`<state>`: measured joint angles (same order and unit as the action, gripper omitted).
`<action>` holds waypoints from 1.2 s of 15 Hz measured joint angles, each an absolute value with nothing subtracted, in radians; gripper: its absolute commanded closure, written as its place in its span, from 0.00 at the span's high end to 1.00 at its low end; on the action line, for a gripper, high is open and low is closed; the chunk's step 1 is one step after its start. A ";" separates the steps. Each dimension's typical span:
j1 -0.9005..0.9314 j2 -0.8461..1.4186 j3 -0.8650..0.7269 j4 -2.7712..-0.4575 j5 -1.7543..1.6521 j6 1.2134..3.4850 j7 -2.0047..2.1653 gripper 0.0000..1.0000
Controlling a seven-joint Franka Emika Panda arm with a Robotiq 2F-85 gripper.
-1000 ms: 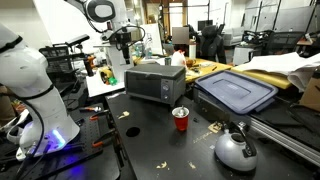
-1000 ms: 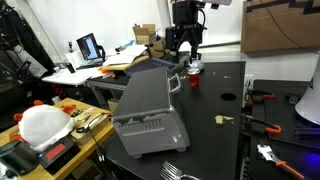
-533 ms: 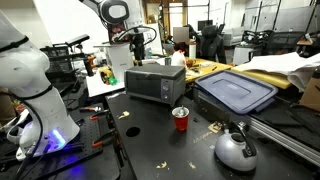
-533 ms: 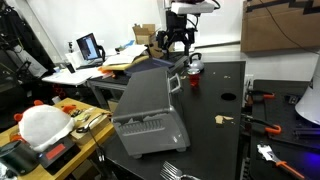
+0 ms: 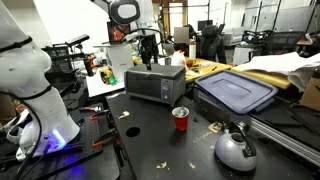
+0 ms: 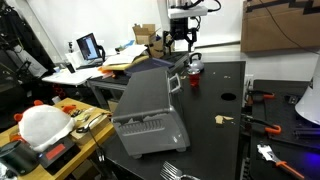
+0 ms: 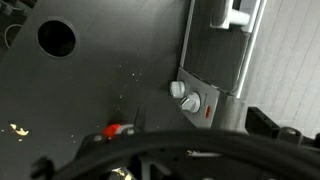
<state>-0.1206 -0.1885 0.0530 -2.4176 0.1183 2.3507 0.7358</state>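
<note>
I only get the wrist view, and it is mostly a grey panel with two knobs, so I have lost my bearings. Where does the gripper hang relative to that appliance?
Observer: The gripper hangs above one end of the toaster oven, not touching it.
Operator: Are the jaws holding anything?
Observer: No, in both exterior views they stand open and empty.
Operator: What is next to the oven?
Observer: A bin with a blue lid stands beside it on the table.
</note>
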 measured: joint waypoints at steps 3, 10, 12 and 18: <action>-0.146 -0.167 0.008 -2.407 0.116 2.351 0.782 1.00; -0.188 -0.094 -0.087 -2.383 0.116 2.351 0.865 1.00; -0.194 -0.069 -0.113 -2.374 0.117 2.351 0.881 1.00; -0.220 0.010 -0.192 -2.346 0.162 2.350 0.892 1.00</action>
<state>-0.2196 0.0102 -0.1920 -2.3463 0.1615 2.3496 0.8921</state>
